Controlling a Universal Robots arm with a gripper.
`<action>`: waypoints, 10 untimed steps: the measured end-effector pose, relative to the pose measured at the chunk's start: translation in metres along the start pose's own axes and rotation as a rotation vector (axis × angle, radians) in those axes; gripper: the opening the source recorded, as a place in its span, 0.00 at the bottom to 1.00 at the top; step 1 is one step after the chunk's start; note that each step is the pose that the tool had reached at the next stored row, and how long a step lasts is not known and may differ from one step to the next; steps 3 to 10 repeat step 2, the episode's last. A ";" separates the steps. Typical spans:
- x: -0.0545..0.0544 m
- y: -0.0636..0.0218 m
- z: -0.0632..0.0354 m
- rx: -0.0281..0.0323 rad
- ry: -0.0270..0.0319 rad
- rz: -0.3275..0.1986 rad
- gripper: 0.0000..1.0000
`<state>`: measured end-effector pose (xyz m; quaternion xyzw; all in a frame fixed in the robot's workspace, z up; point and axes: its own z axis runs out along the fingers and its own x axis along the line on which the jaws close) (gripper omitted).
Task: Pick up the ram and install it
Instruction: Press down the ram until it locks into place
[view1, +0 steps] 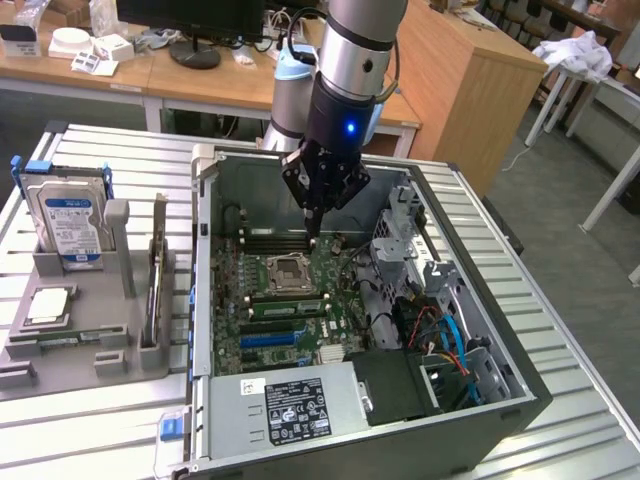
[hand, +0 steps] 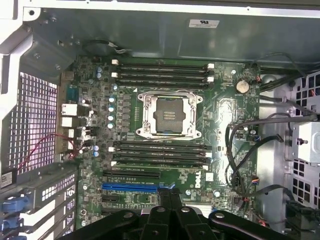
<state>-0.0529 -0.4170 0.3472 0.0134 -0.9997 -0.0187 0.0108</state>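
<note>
My gripper (hand: 168, 196) sits closest to the wrist camera, its dark fingers (hand: 161, 200) pressed together with nothing between them. In the exterior view the gripper (view1: 314, 232) points straight down inside the open case (view1: 470, 420), its tips just above the upper memory slots (view1: 275, 240) of the motherboard (view1: 345, 330). Just in front of those slots is the bare processor socket (hand: 167, 114) in its metal frame, then a second bank of slots (hand: 160, 155) and a blue slot (hand: 131, 186). Black cables (hand: 240, 150) loop along the board's right side. Well apart from me, outside the case on the exterior view's left, a grey holder (view1: 118, 240) rests on the table (view1: 90, 420). The ram (view1: 158, 268), as best I can tell, is the thin stick standing on edge in that holder, near the hard drive (view1: 70, 222) and the square chip (view1: 50, 305).
</note>
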 end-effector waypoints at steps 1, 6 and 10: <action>0.000 0.0000 0.0000 0.0000 0.0000 0.000 0.11; 0.000 0.0000 0.0000 0.0000 0.0000 0.000 0.11; 0.000 0.0000 0.0000 0.0000 0.0000 0.000 0.11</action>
